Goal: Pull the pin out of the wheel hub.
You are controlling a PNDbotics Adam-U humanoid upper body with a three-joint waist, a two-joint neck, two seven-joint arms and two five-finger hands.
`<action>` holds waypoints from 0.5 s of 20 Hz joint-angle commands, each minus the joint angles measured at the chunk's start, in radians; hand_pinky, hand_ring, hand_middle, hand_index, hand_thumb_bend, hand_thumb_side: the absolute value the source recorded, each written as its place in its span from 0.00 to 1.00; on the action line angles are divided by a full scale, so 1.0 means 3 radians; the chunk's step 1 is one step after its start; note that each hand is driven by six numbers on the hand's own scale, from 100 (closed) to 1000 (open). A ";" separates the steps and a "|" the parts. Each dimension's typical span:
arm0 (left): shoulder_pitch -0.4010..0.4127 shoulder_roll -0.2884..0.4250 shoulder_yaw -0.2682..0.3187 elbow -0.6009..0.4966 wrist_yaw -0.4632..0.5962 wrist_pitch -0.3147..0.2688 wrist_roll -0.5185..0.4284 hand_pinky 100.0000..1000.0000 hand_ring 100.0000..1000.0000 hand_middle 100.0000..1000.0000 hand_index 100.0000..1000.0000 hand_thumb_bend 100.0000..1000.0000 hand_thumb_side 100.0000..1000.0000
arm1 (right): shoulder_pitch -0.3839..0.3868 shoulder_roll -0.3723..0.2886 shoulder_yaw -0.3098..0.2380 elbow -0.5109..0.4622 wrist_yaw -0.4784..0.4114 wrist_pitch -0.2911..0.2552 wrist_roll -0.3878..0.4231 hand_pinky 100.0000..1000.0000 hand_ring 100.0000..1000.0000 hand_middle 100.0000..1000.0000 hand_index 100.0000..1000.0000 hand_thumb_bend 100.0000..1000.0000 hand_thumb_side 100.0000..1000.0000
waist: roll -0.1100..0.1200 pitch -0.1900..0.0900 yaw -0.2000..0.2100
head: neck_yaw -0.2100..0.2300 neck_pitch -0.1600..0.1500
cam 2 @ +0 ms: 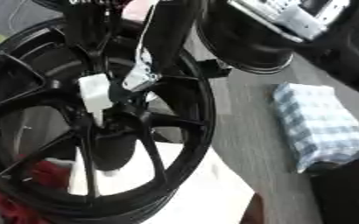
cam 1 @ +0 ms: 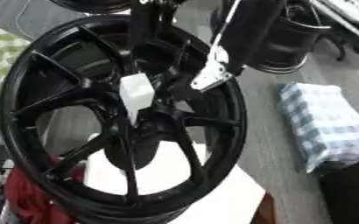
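big black wheel hub (cam 1: 75, 131) lies flat, spoked face up, filling the left and middle of both views, spokes running into a dark centre. white pin (cam 1: 136, 96) sits at the centre of the spokes, blocky on top and narrowing to a point at the bottom, tip down at the hub centre. one black arm comes down from the top edge over the wheel to the pin; its hand (cam 1: 140, 61) is dark against the dark spokes, can't tell if the fingers are curled on the pin or wide. second black arm (cam 1: 248, 30) comes in from the upper right with a silver bracket (cam 1: 212, 75) at its lower end, just right of the pin; its hand is not made out. white block (cam 1: 205, 197) under the wheel, red thing (cam 1: 26, 197) at lower left. folded blue-white checked cloth (cam 1: 328, 122) is over the grey floor (cam 1: 271, 144) to the right, well apart from the wheel. another black wheel (cam 1: 297, 39) behind.
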 commanded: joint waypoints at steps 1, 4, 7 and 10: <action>-0.0022 0.0080 0.0001 -0.0060 -0.0033 0.0015 -0.0007 0.84 0.60 0.54 0.76 0.00 0.76 | -0.0067 -0.0030 0.0006 -0.0030 0.0049 0.0093 -0.0022 0.73 0.73 0.66 0.71 0.46 0.04 | 0.0026 -0.0024 -0.0003 | -0.0001 0.0017; -0.0026 0.0072 -0.0002 -0.0060 -0.0051 0.0030 -0.0010 0.84 0.60 0.54 0.76 0.00 0.76 | -0.0074 -0.0013 0.0052 -0.0030 0.0083 0.0204 -0.0025 0.73 0.74 0.67 0.73 0.46 0.03 | 0.0005 -0.0007 -0.0001 | 0.0014 0.0000; -0.0027 0.0064 -0.0004 -0.0060 -0.0068 0.0040 -0.0011 0.84 0.60 0.54 0.76 0.00 0.77 | -0.0082 0.0009 0.0089 -0.0030 0.0101 0.0298 -0.0023 0.73 0.75 0.68 0.73 0.46 0.02 | -0.0009 0.0006 0.0006 | 0.0023 -0.0019; -0.0029 0.0059 -0.0005 -0.0060 -0.0078 0.0044 -0.0012 0.84 0.60 0.54 0.76 0.00 0.77 | -0.0084 0.0019 0.0104 -0.0030 0.0114 0.0341 -0.0026 0.73 0.75 0.68 0.73 0.46 0.02 | -0.0014 0.0012 0.0010 | 0.0026 -0.0027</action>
